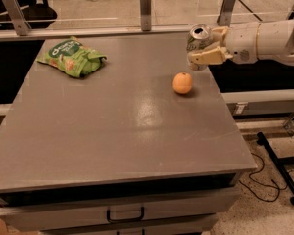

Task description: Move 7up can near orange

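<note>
The 7up can (197,39) is silver with a green and white label. My gripper (206,47) is shut on it and holds it tilted at the table's far right edge, just above the surface. The arm reaches in from the right. The orange (183,82) sits on the grey table (112,131), a short way in front of the can and slightly to its left, apart from it.
A flat green snack bag (71,58) lies at the far left of the table. A glass rail with metal posts (145,6) runs along the back edge. Drawers (125,213) are under the table's front. Cables lie on the floor at the right.
</note>
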### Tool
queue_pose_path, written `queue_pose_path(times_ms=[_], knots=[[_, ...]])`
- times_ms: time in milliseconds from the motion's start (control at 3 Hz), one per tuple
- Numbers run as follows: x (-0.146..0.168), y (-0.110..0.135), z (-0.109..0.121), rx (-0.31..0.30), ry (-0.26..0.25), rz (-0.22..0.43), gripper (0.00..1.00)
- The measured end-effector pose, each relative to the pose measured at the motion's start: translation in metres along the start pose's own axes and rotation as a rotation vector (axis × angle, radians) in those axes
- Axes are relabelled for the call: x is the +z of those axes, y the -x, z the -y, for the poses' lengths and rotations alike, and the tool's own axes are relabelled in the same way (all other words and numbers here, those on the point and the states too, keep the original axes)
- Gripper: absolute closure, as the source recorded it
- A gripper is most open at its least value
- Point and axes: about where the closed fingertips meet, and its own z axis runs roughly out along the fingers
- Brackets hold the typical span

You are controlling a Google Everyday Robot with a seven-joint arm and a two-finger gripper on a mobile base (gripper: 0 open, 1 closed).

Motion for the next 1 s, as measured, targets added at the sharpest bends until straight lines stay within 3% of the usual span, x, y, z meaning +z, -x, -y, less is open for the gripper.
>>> queue_pose_path(times_ms=[333,1000], knots=[[-0.003,-0.012,0.004,0.024,0.038,-0.009,0.85],[-0.003,-0.030,-0.005,0.070,0.128,-0.005,0.38]])
